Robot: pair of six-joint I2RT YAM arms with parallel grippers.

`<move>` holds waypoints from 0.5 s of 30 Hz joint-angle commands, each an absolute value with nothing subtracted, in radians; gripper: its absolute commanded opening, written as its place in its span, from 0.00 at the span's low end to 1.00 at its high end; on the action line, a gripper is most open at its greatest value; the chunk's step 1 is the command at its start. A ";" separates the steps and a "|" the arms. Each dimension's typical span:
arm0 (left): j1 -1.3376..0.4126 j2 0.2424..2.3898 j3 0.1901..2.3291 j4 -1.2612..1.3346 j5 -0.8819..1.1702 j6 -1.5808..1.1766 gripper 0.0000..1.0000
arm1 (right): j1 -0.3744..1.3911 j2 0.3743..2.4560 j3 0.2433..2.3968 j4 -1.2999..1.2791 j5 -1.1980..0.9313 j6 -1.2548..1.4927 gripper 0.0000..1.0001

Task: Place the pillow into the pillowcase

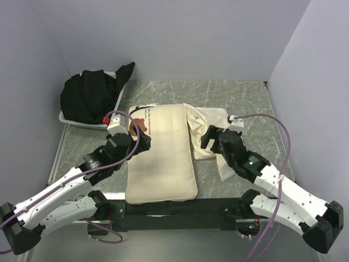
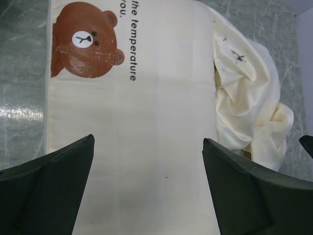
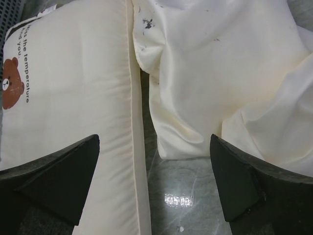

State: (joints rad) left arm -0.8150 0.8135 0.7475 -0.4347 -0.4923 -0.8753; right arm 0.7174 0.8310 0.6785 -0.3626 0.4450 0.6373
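The left pincer (image 2: 146, 142) gapes empty above the pillow (image 2: 146, 107), below its bear. The right pincer (image 3: 154, 142) gapes where the crumpled pillowcase (image 3: 220, 73) touches the pillow's right side. Black cloth (image 1: 90, 93) fills a bin (image 1: 82, 124) at the surface's (image 1: 229, 93) far left.

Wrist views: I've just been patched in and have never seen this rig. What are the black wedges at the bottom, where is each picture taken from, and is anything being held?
The overhead picture looks down from behind two robot arms bolted at the near edge of the table. The other two pictures come from a camera on each wrist. The black wedges at the bottom are that arm's own fingers.

The left gripper hangs open over the pillow, near its bear print. The right gripper is open over the pillow's edge and the crumpled pillowcase beside it. Nothing is held.

At the far left, a black cloth sits bundled in a white tray.
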 commanded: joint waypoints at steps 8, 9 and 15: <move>-0.810 0.799 0.673 -0.581 -0.638 -1.114 0.97 | 0.678 1.115 0.790 -0.213 0.270 0.525 1.00; -0.801 0.801 0.661 -0.589 -0.634 -1.130 0.97 | 0.678 1.152 0.795 -0.210 0.250 0.528 1.00; -0.746 0.827 0.549 -0.482 -0.556 -1.132 0.97 | 0.678 1.253 0.776 -0.193 0.261 0.590 1.00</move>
